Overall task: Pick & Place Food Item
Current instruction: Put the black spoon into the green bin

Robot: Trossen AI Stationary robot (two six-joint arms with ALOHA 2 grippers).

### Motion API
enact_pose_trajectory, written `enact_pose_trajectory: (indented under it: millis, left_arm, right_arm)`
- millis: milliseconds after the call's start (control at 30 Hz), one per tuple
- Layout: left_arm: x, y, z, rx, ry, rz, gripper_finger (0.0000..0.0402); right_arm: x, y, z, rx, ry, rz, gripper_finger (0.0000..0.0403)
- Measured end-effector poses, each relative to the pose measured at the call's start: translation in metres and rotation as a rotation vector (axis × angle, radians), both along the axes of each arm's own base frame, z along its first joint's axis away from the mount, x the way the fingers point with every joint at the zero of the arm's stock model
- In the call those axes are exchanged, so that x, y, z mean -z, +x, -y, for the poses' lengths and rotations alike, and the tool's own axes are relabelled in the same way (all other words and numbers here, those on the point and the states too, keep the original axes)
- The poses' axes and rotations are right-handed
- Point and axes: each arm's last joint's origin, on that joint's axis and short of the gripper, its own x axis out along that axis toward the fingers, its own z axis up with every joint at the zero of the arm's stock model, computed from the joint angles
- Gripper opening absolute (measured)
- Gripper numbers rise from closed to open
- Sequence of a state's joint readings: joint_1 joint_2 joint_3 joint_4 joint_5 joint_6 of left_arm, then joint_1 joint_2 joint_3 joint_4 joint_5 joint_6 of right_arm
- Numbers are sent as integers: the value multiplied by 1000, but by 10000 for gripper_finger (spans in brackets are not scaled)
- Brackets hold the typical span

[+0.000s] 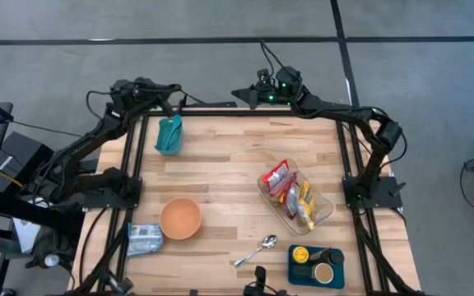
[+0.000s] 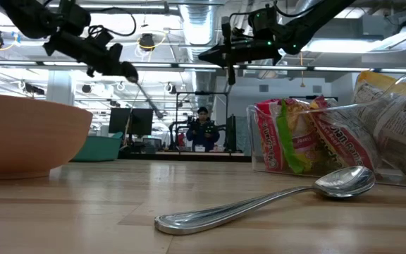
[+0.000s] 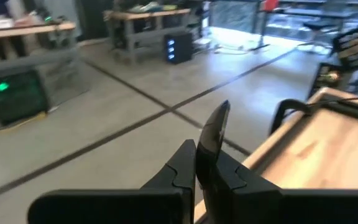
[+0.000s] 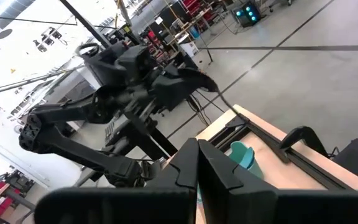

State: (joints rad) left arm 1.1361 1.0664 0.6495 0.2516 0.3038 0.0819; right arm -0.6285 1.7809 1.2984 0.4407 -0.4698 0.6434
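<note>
The left gripper (image 1: 174, 96) hangs over the table's far left corner with its two dark fingers (image 3: 213, 140) pressed together and nothing between them. In its own wrist view the fingers point past the table edge toward the room's floor. The right gripper (image 1: 241, 94) sits at the far edge near the middle, its fingers likewise closed on nothing; its wrist view looks across at the left arm (image 4: 123, 87). In the low view both grippers hover high above the table, the left gripper (image 2: 127, 70) on that picture's left and the right gripper (image 2: 210, 53) near its middle.

Just beside the left gripper, a teal scoop-shaped container (image 1: 169, 135) lies on the wooden table (image 1: 229, 156) near the far left corner. Well apart from both grippers, on the right half of the table, a clear plastic bin (image 1: 319, 215) holds the food packets (image 1: 279, 178): a red one at its far end and yellow ones in front of it. Toward the near edge, an orange bowl (image 1: 180, 218) stands left of centre, with a blue-grey packet (image 1: 145, 238) lying just beside it at the table's left edge. A metal spoon (image 1: 256, 251) lies between the bowl and a dark blue tray (image 1: 296, 273) at the near right corner; the tray carries a yellow round item and a cup. In the low view a person (image 2: 204, 132) stands far back in the room.
</note>
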Motion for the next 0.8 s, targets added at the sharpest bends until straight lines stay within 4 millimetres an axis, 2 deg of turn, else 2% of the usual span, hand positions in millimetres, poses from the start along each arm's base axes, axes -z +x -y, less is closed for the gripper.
enact_pose_trajectory:
  millis: [233, 567, 800]
  left_arm:
    - [-6, -17, -3, -71, 2, -5, 4]
    - [-49, -20, 8, -136, -90, -203, 5]
    - [-74, -22, 12, -193, -69, -303, 6]
  right_arm:
    - [0, 0, 0, 0, 0, 0, 0]
    - [1, 0, 0, 0, 9, -12, 0]
    - [3, 0, 0, -4, 22, -24, 0]
